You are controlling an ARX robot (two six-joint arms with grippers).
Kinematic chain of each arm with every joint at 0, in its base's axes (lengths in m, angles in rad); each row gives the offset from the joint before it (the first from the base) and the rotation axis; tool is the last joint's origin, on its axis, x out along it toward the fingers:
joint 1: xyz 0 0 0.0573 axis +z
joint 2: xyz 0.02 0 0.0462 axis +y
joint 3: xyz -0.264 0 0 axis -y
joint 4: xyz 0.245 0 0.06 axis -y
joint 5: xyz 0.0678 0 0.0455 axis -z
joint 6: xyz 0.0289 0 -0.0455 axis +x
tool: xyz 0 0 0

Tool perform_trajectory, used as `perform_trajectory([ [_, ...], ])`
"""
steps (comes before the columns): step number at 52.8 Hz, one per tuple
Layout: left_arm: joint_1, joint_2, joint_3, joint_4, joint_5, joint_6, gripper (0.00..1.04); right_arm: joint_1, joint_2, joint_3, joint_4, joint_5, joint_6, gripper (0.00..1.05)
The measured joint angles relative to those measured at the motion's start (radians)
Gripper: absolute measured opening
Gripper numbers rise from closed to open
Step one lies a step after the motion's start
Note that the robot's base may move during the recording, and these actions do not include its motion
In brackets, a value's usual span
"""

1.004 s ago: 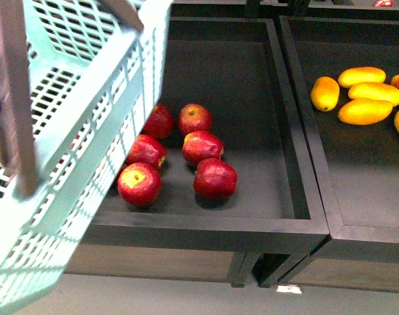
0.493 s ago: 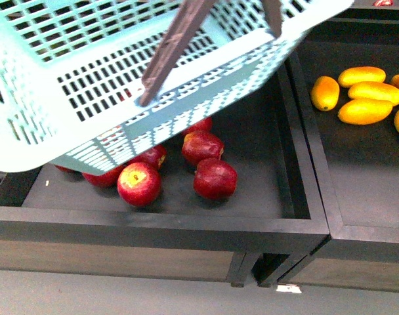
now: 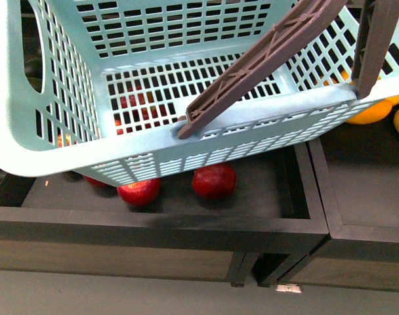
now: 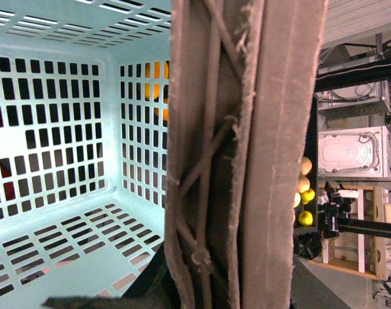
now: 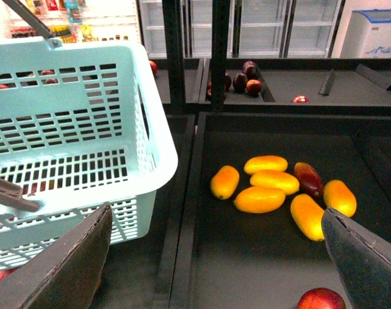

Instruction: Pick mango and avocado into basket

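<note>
The light teal basket (image 3: 186,141) hangs tilted over the left bin and fills most of the front view; nothing lies in it. My left gripper (image 4: 227,283) is shut on one of its brown handles (image 4: 247,129), which fills the left wrist view. Several yellow-orange mangoes (image 5: 260,199) lie in the right bin; the front view shows only parts of them (image 3: 370,113) behind the basket's corner. My right gripper (image 5: 215,270) is open above that bin, in front of the mangoes, with the basket (image 5: 73,129) beside it. The avocado is out of view.
Red apples (image 3: 214,180) lie in the left bin under the basket. A black divider wall (image 3: 317,197) separates the two bins. A dark red fruit (image 5: 309,178) sits among the mangoes and a red apple (image 5: 321,299) lies near my right finger. More bins stand behind.
The basket has swung from the left edge rightward across the front view. It now covers most of the apples and part of the mangoes.
</note>
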Motion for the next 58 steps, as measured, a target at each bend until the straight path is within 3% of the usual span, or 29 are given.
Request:
perform_trajectory([
  [8,0.000,0.000,0.000,0.000,-0.002,0.002,0.16,0.000,0.005,0.002,-0.006,0.003,0.005,0.96],
  [13,0.000,0.000,0.000,-0.001,-0.003,0.003,0.16,-0.053,0.278,0.169,-0.399,0.008,0.140,0.96],
  [15,-0.001,0.000,0.000,-0.001,-0.002,0.007,0.16,-0.089,0.353,0.185,-0.439,-0.012,0.149,0.96],
  [22,-0.002,0.000,0.000,-0.001,0.002,0.007,0.16,-0.271,0.547,0.211,-0.306,-0.103,0.113,0.96],
  [28,-0.002,0.000,0.000,-0.001,-0.002,0.011,0.16,-0.442,0.843,0.288,-0.040,-0.161,0.036,0.96],
  [35,-0.001,0.000,0.000,-0.001,-0.002,0.011,0.16,-0.548,1.293,0.427,0.316,-0.115,-0.112,0.96],
  [38,-0.001,0.000,0.000,-0.001,-0.002,0.011,0.16,-0.565,1.469,0.507,0.400,-0.110,-0.175,0.96],
  [46,-0.002,0.000,0.000,-0.001,0.000,0.011,0.16,-0.568,1.759,0.675,0.397,-0.094,-0.270,0.96],
  [58,-0.001,0.000,0.000,-0.001,-0.002,0.011,0.16,-0.537,2.081,0.935,0.254,-0.056,-0.381,0.96],
])
